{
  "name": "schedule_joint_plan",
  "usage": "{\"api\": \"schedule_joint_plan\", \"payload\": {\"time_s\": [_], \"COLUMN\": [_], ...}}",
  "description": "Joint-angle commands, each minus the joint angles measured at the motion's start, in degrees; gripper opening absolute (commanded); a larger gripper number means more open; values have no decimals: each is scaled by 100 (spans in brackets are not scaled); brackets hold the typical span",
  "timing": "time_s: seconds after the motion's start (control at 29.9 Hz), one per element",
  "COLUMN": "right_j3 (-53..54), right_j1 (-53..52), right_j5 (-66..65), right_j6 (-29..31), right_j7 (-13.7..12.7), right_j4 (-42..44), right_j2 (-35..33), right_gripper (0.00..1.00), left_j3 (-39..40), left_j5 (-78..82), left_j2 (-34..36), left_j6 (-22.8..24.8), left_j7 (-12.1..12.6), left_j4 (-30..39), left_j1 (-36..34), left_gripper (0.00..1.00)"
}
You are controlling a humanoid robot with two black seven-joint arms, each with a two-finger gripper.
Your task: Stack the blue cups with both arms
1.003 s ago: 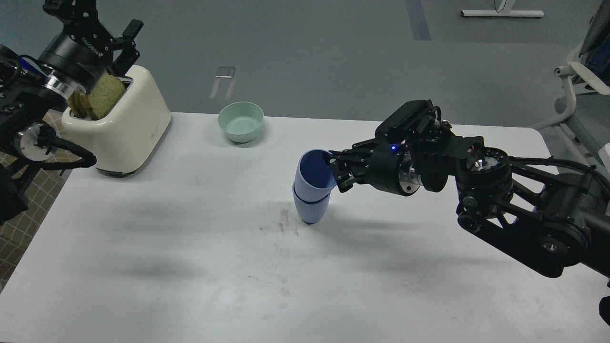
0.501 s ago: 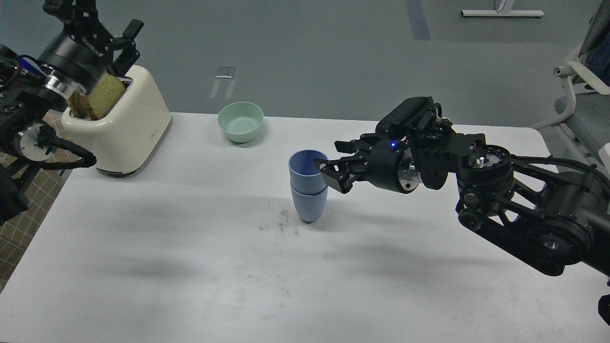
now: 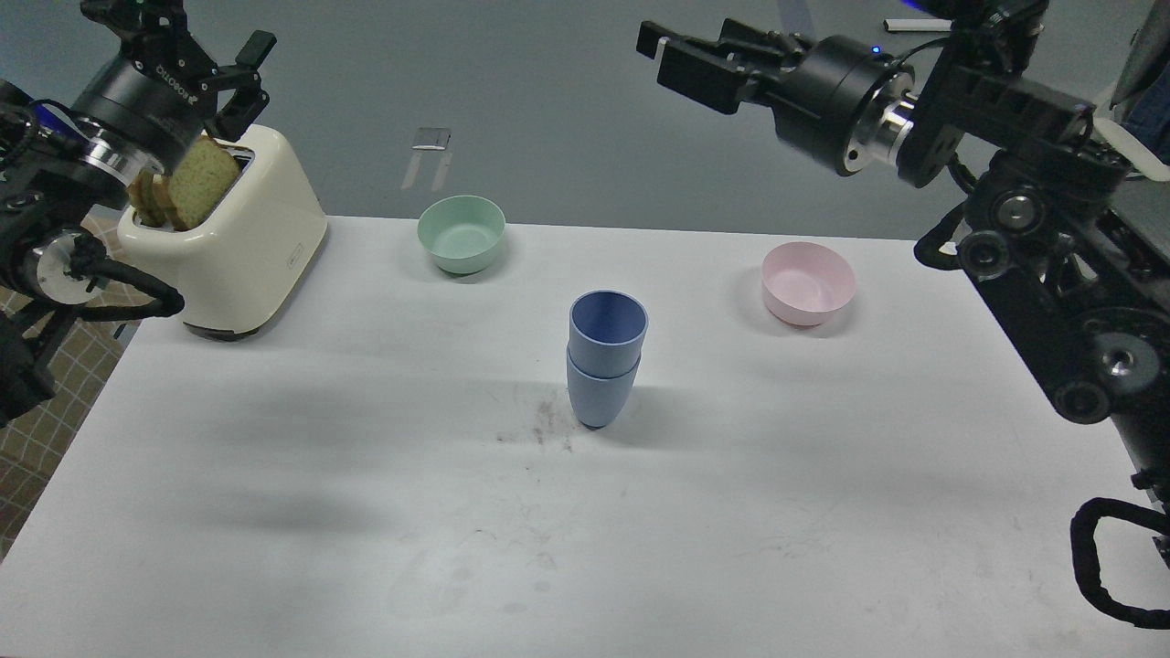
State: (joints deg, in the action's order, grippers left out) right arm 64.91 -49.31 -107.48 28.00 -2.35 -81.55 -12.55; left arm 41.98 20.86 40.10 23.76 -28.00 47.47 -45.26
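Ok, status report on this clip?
Right gripper open, raised, empty. Left gripper above toaster. Matte periwinkle-blue cups nested upright, mid-table. Nothing obstructing.

white table (image 3: 274,512) fills the lower view, surface scuffed with grey smudges near its middle, soft shadows lying across it. grey-blue floor (image 3: 548,110) beyond the far edge, even and matte. a darker stripe (image 3: 793,14) runs on the floor at the top. a pale rectangular marking (image 3: 430,151) on the floor behind the table. white furniture foot (image 3: 900,25) at upper right, partly hidden. white chair frame (image 3: 1129,151) at far right edge, mostly cut off. tiled beige floor patch (image 3: 41,411) with a grid of pale lines at the left edge, beside the table. light diffuse, no hard glare.
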Motion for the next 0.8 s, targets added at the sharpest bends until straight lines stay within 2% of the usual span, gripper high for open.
{"api": "schedule_joint_plan", "payload": {"time_s": [0.0,0.37,0.63,0.77], "right_j3": [627,2227,2755,2755], "right_j1": [26,817,905,905], "right_j5": [639,2872,4522,5201], "right_j6": [0,0,0,0], "right_j7": [7,15,15,24], "right_j4": [228,755,2106,2407], "right_j2": [8,-335,-406,-406], "right_gripper": [100,100,100,100], "left_j3": [12,12,12,12], "left_j5": [-55,-416,-425,-425], "left_j2": [-63,-195,-380,-423], "left_j6": [5,14,-21,-3], "left_j7": [0,0,0,0], "left_j4": [0,-36,-80,-80], "left_j1": [-9,-44,-114,-132], "left_gripper": [97,97,97,97]}}
